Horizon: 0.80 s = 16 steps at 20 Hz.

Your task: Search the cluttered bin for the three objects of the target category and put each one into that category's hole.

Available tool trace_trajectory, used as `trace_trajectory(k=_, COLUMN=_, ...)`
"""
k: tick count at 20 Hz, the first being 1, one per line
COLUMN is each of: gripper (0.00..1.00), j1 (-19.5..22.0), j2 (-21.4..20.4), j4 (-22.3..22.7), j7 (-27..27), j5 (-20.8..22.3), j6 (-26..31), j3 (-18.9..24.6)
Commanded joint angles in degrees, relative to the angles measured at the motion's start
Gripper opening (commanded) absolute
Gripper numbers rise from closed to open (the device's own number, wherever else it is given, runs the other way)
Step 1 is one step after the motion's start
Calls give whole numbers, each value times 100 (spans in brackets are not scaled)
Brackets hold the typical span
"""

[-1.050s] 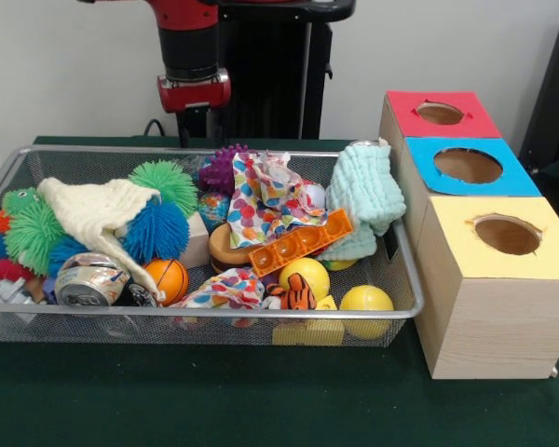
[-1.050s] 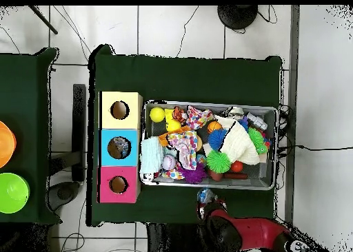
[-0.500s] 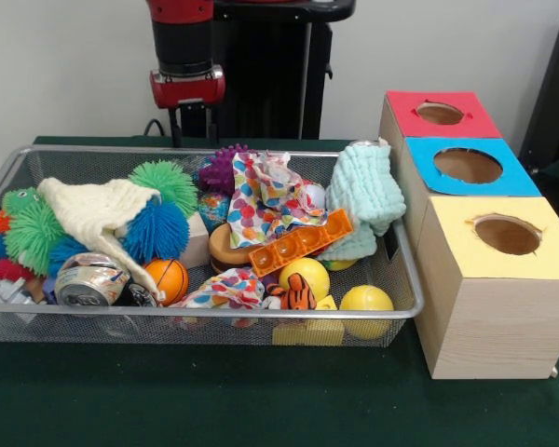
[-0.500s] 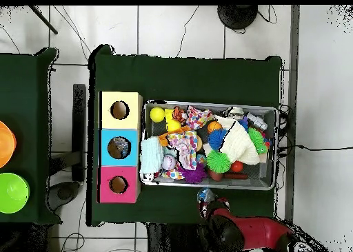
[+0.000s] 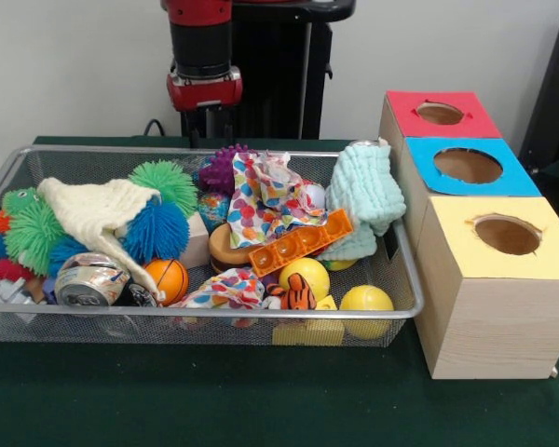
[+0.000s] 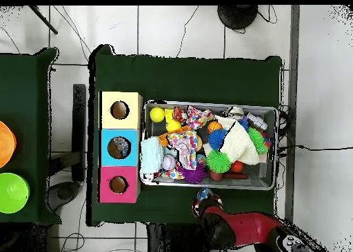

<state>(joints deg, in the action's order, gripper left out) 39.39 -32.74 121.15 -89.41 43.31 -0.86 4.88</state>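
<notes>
The gripper (image 5: 205, 126), its grip impossible to tell, had shifted sideways behind the bin (image 5: 261, 155), toward the boxes (image 5: 484, 233); nothing sorted yet.

The arm (image 5: 201, 42) is a round column, red then black, ending in a red collar just above the dark gripper (image 5: 208, 126); a black pedestal (image 5: 279, 70) stands beside it.
</notes>
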Motion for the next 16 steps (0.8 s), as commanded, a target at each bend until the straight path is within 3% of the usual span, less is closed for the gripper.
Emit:
trace_trajectory(k=1, gripper=100, j1=-157, j2=196, j4=-815, j7=-612, j5=-108, j6=28, j3=286)
trace_trajectory(k=16, gripper=100, j1=87, j2=181, j4=-969, j7=-397, j5=-113, j6=304, j3=611)
